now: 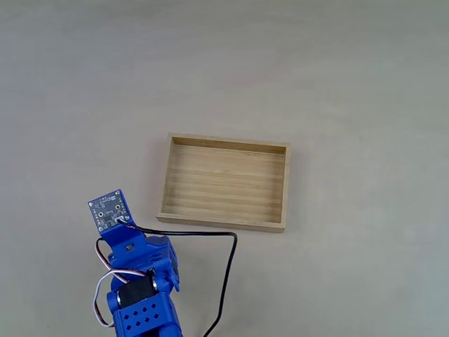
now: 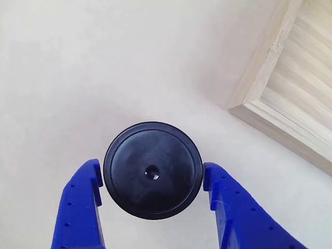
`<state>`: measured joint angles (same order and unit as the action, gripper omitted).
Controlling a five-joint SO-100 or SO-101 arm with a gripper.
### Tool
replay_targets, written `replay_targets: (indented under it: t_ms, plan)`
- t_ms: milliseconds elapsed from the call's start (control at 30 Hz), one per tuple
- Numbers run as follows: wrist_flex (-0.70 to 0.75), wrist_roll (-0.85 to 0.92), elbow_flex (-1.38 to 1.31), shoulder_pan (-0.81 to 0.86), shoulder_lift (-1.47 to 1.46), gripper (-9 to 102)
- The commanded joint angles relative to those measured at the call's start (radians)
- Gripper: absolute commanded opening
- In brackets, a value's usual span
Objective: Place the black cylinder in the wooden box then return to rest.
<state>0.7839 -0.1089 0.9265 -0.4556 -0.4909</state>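
Tool [image 2: 152,189] straddles black cylinder [image 2: 152,170].

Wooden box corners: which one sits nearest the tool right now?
The light wooden box's lower-left corner in the fixed view. It is the corner showing in the other view, up-right of the blue tool flanking the small black cylinder.
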Motion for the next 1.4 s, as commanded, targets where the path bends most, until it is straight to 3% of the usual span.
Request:
replay_targets:
  t_ms: [0, 600, 1067, 1367]
  plan:
    - [-0.034, -0.002, -0.117, 0.005, -0.005, 26]
    - [-0.035, 0.023, -0.117, 0.0, -0.029, 20]
    - [0.227, 0.075, -0.232, -0.023, -0.229, 19]
    - [0.307, 0.034, -0.362, 0.075, -0.224, 19]
